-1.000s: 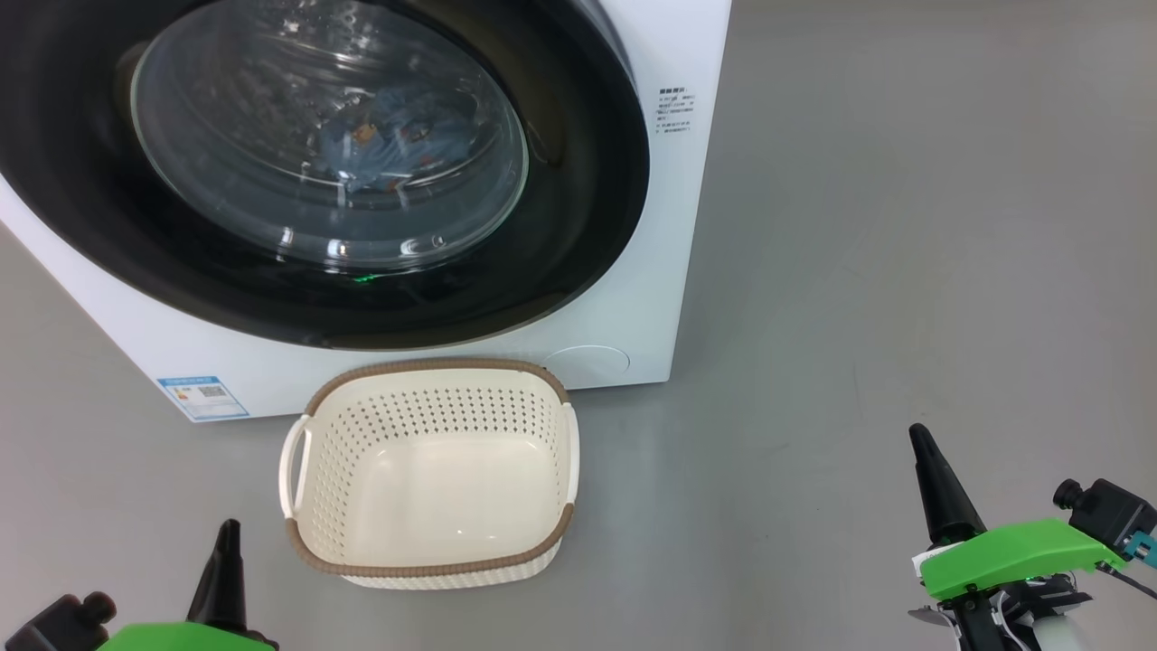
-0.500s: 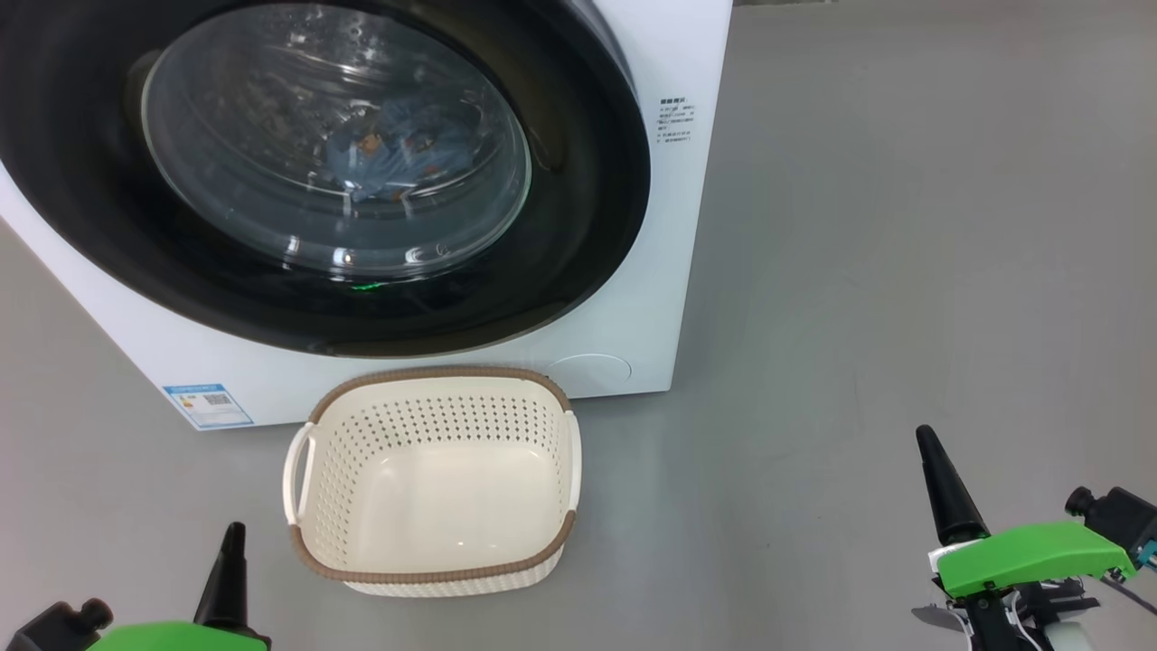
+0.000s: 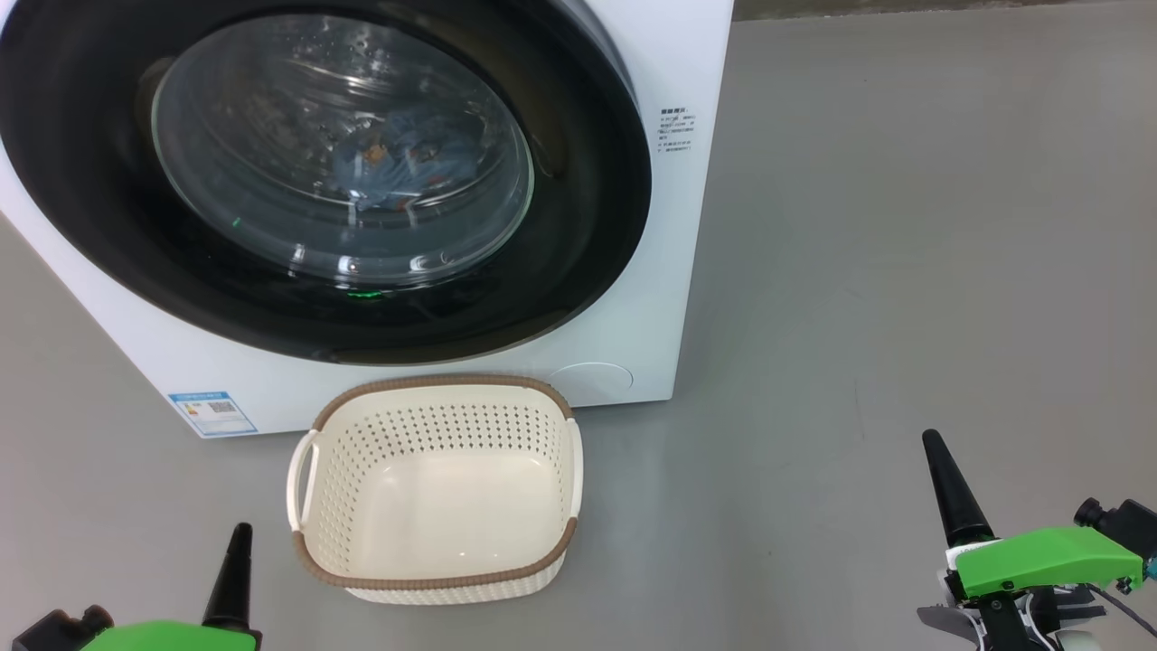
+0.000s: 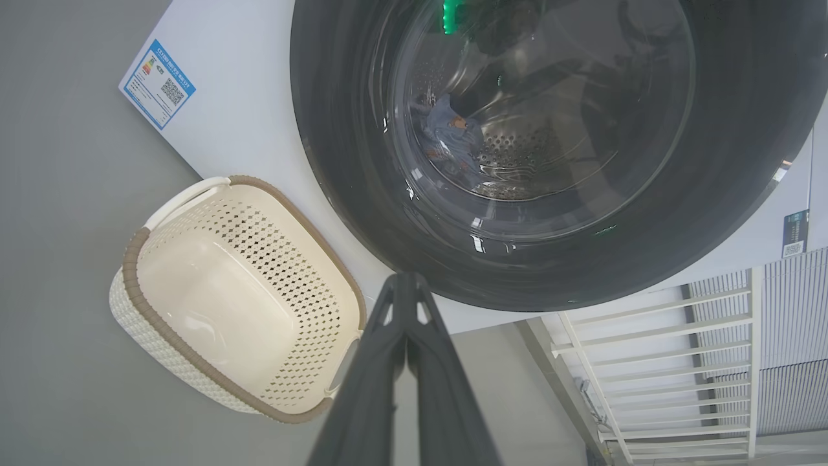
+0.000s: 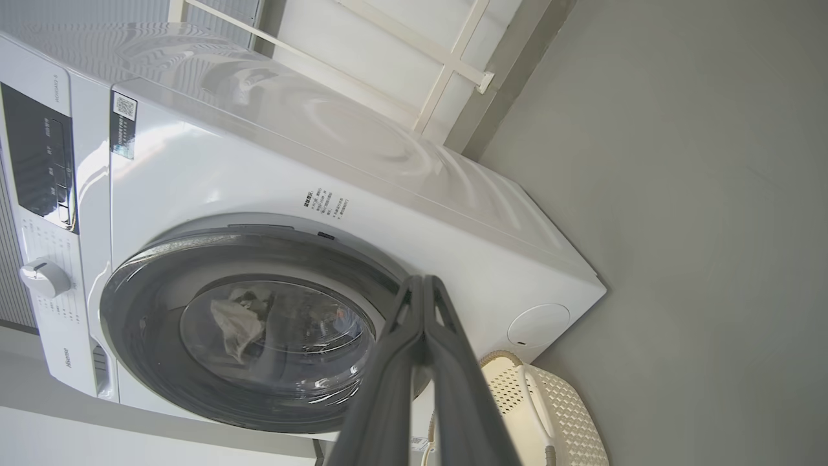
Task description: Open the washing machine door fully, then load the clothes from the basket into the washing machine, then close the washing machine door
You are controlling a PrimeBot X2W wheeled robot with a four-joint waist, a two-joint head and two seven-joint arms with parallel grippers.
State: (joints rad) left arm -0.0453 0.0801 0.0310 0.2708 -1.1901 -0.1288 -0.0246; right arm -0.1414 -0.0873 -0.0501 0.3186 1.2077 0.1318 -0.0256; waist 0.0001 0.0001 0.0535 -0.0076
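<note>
The white washing machine [image 3: 687, 54] fills the upper left of the head view, its round black-rimmed door [image 3: 597, 208] closed against the front. Behind the glass, the light-blue clothes [image 3: 407, 163] lie in the drum. On the floor in front sits the cream basket [image 3: 434, 579] with nothing in it. My left gripper [image 3: 239, 533] is shut, low at the lower left beside the basket. At the lower right my right gripper [image 3: 931, 443] is shut, well apart from the machine. In the left wrist view the shut gripper [image 4: 404, 279] points at the door's [image 4: 336, 162] lower rim, with the clothes [image 4: 453, 133] and the basket [image 4: 194, 372] in sight. In the right wrist view the shut gripper [image 5: 422, 281] lies over the door [image 5: 142, 362].
Grey floor [image 3: 904, 226] stretches wide to the right of the machine. A blue label sticker [image 3: 212, 411] marks the machine's lower front. A white railing [image 4: 653, 362] and a wall stand beyond the machine. The control panel and a knob [image 5: 44, 278] sit at its top.
The whole head view has shifted slightly, so the camera moved. Both grippers sit a little lower in the picture and stay shut. The door, clothes and basket are unchanged.
</note>
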